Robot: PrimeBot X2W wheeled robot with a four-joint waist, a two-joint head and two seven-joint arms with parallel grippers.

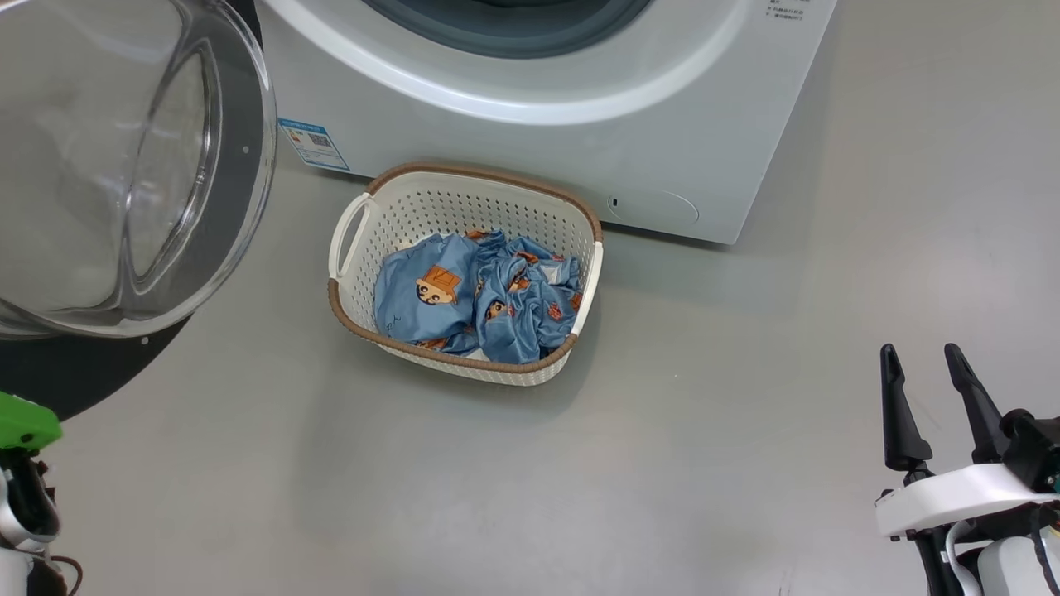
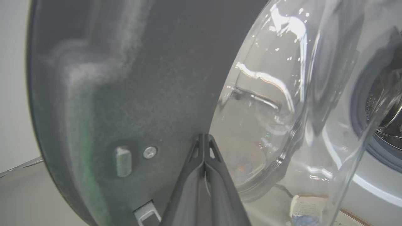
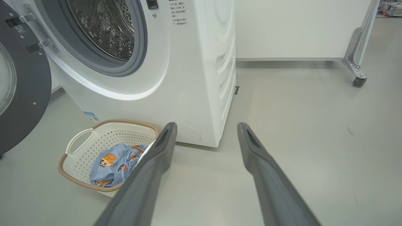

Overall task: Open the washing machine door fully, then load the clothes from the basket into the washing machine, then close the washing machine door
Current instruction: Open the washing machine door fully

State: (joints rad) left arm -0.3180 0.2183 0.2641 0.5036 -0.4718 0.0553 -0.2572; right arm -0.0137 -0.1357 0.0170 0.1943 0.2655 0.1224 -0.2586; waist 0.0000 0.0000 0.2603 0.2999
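Note:
The washing machine (image 1: 530, 132) (image 3: 176, 72) stands with its steel drum (image 3: 103, 25) exposed. Its round black door (image 1: 124, 165) (image 2: 125, 94) (image 3: 22, 88) with the clear glass bowl hangs swung open at the left. The cream basket (image 1: 464, 207) (image 3: 110, 138) sits on the floor before the machine, holding the blue printed clothes (image 1: 476, 298) (image 3: 113, 163). My left gripper (image 2: 204, 138) is shut, fingertips together against the door's inner face beside the glass. My right gripper (image 1: 926, 364) (image 3: 205, 128) hovers open at the lower right, well right of the basket, holding nothing.
Grey floor (image 1: 662, 463) spreads around the basket. A white partition on a castor wheel (image 3: 359, 81) stands behind and to the right of the machine. A blue sticker (image 1: 313, 145) marks the machine's lower front.

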